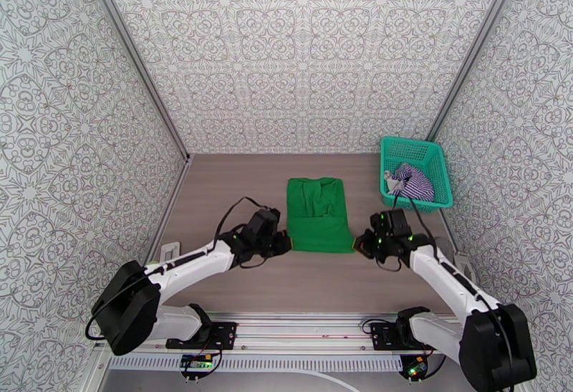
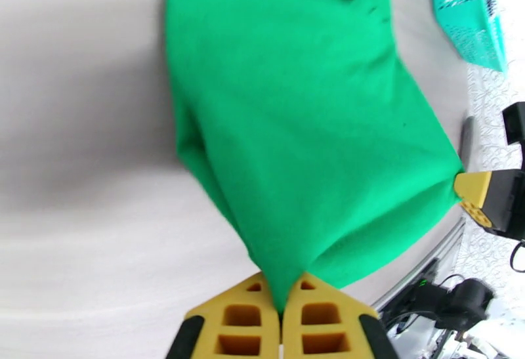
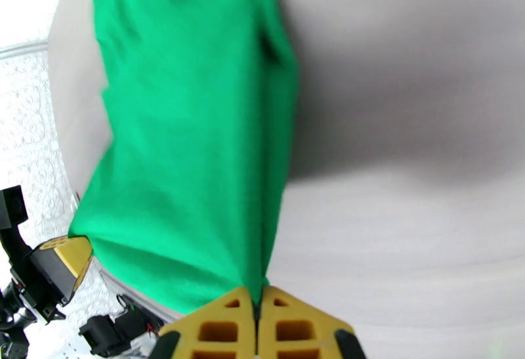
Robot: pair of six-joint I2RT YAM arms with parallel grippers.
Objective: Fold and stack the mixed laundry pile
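A bright green T-shirt (image 1: 319,214) lies in a narrow folded strip at the middle of the table. My left gripper (image 1: 285,242) is shut on its near left corner, and my right gripper (image 1: 360,244) is shut on its near right corner. In the left wrist view the green T-shirt (image 2: 289,117) runs away from my pinched left gripper (image 2: 282,295), taut toward the right gripper's yellow fingertips (image 2: 474,188). From the right wrist the green T-shirt (image 3: 190,137) stretches up from my right gripper (image 3: 258,301). The purple-and-white striped top (image 1: 412,182) lies bunched in the basket.
A teal mesh basket (image 1: 438,157) stands at the back right corner of the table, also seen from the left wrist as the basket (image 2: 469,12). Patterned walls enclose the table on three sides. Bare wood surface spreads left and in front of the shirt.
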